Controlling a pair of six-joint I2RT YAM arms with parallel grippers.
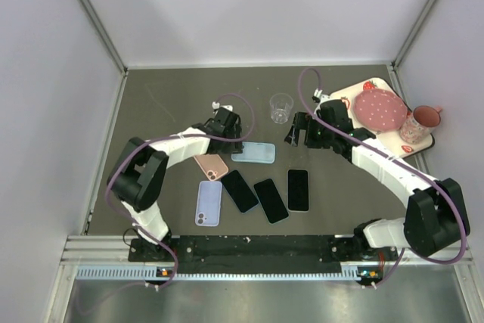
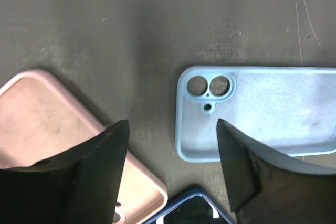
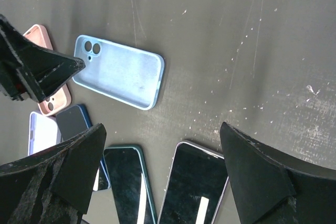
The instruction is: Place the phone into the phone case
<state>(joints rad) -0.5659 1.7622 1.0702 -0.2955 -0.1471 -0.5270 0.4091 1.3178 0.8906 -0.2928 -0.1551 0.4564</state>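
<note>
A light blue phone case (image 1: pixel 254 153) (image 2: pixel 262 111) (image 3: pixel 118 72) lies hollow side up on the dark table. A pink case (image 1: pixel 211 165) (image 2: pixel 42 124) is just to its left, and a lavender case (image 1: pixel 209 203) sits nearer the front. Three phones lie screen up in a row: a blue-edged one (image 1: pixel 240 191), a green-edged one (image 1: pixel 271 200) (image 3: pixel 126 182) and a silver-edged one (image 1: pixel 298 190) (image 3: pixel 197 182). My left gripper (image 1: pixel 229 141) (image 2: pixel 170 121) hovers open between the pink and blue cases, holding nothing. My right gripper (image 1: pixel 300 135) (image 3: pixel 163 126) hangs wide open above the phones, empty.
A clear plastic cup (image 1: pixel 281 107) stands behind the cases. At the back right a white tray (image 1: pixel 344 94) carries a pink dotted plate (image 1: pixel 380 109) and a pink mug (image 1: pixel 423 122). Grey walls close in the table on three sides.
</note>
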